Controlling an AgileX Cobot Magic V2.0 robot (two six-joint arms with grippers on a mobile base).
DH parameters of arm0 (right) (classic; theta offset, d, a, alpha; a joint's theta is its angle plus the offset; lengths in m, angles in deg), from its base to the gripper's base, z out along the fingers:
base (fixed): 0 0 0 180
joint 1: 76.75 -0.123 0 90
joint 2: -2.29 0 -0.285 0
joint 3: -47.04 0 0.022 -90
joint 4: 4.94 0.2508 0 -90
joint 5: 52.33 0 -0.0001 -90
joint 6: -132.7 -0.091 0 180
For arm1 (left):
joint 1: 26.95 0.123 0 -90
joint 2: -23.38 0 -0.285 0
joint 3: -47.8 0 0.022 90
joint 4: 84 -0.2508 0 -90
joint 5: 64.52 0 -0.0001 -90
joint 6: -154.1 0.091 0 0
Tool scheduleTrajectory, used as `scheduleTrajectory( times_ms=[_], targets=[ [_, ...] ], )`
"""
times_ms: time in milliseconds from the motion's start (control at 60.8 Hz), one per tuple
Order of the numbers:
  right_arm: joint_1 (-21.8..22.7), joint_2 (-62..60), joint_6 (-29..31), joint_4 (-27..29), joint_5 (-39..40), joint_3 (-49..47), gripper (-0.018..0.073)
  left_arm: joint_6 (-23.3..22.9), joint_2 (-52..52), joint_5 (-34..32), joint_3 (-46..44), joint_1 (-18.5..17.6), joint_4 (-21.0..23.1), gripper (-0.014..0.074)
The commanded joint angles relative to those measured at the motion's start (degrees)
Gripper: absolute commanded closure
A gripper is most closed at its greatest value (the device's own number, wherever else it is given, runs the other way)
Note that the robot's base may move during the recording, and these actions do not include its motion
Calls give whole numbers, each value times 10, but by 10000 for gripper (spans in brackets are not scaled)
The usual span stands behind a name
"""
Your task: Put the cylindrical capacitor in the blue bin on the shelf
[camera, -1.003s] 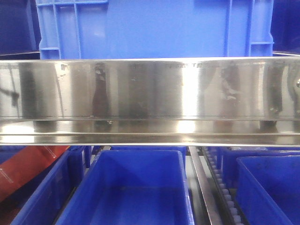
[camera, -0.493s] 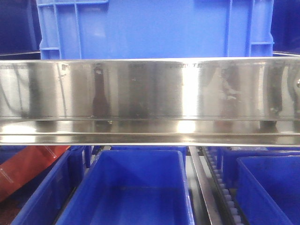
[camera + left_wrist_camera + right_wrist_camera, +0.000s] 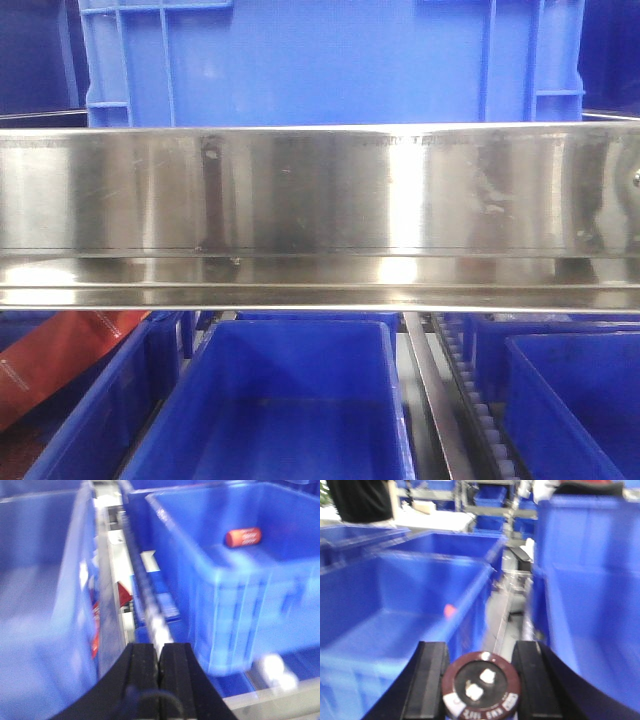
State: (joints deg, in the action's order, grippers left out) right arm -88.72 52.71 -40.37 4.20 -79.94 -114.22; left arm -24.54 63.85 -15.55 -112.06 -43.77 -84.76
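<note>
My right gripper (image 3: pixel 480 655) is shut on the cylindrical capacitor (image 3: pixel 481 685), seen end-on: a dark brown round rim with pale patches and two pale terminals. It is held above the gap between a blue bin (image 3: pixel 395 620) on the left and another blue bin (image 3: pixel 590 605) on the right. My left gripper (image 3: pixel 160 647) is shut and empty, over a roller track (image 3: pixel 150 605) between blue bins. The steel shelf rail (image 3: pixel 320 190) crosses the front view, where neither gripper shows.
A red cylinder (image 3: pixel 243 536) lies in the bin (image 3: pixel 210 555) right of my left gripper. A large blue crate (image 3: pixel 320 60) stands on the upper shelf level. Lower bins (image 3: pixel 290 400) sit under the rail, with a red-orange object (image 3: pixel 50 360) at the lower left.
The dark reflections on the left part of the shelf rail have shrunk and shifted. The bins and the rail have not moved.
</note>
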Motion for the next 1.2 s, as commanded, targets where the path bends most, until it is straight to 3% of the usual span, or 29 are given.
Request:
scheduleTrajectory(
  times_ms=[0, 263, 427, 658, 756, 839, 888, 970, 1184],
  targets=[
    [-29, 41, 11, 4, 18, -47, 587, -5, -36, -15, 30, 4, 8, 678],
    [-129, 233, 29, 4, -14, -209, 587, -5, -73, -18, 58, 4, 8, 678],
    [-145, 350, 29, 5, -51, -280, 587, -5, -73, -19, 58, 4, 8, 678],
    [-145, 448, 29, 7, -43, -301, 582, -5, -73, -20, 58, 4, 17, 678],
    [-145, 469, 29, 7, -41, -301, 494, -5, -73, -20, 58, 4, 21, 678],
    [-145, 475, 29, 7, -43, -301, 318, -5, -73, -20, 58, 4, 21, 678],
    [-145, 475, 29, 7, -43, -301, 148, -5, -73, -20, 58, 4, 21, 678],
    [-145, 474, 29, 7, -44, -301, -20, -5, -73, -20, 58, 4, 21, 678],
    [-145, 447, 29, 7, -49, -301, 76, -5, -73, -20, 58, 4, 21, 678]
  ],
)
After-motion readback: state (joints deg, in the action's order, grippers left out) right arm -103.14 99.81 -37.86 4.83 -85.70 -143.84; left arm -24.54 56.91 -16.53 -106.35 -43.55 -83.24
